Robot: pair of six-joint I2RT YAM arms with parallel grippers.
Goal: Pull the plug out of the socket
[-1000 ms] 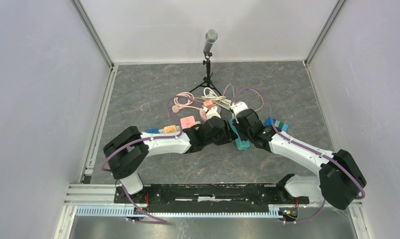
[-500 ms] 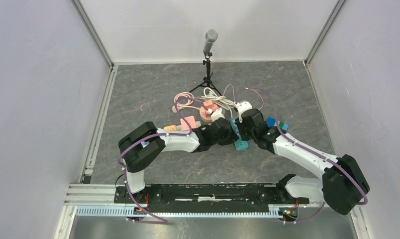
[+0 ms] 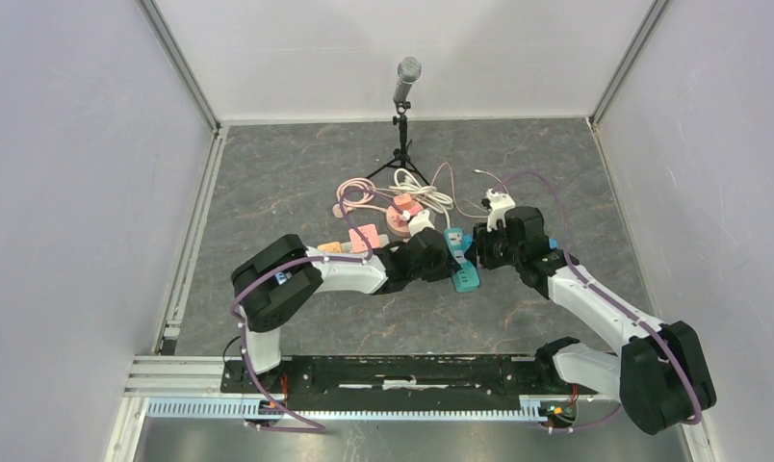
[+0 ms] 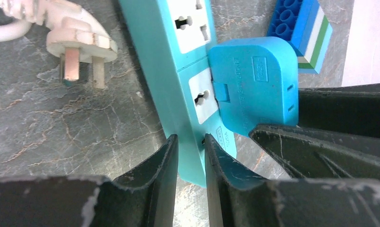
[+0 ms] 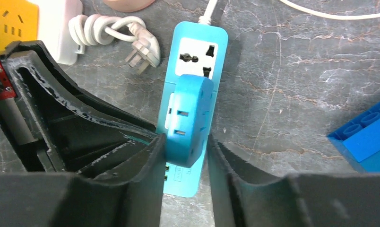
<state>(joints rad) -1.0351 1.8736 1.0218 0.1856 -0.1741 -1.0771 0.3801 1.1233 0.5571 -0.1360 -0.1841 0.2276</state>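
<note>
Grey marbled table [image 3: 287,183] carries a teal socket strip [image 5: 201,42] with a blue plug [image 5: 188,116] seated in its second outlet, near a loose white plug [image 4: 79,45]. Left jaws are clamped on the strip's near end. Right jaws press against both sides of the blue plug.

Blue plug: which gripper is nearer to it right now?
Right. The right gripper closes around the blue plug itself; the left gripper pinches the power strip just beside it.
</note>
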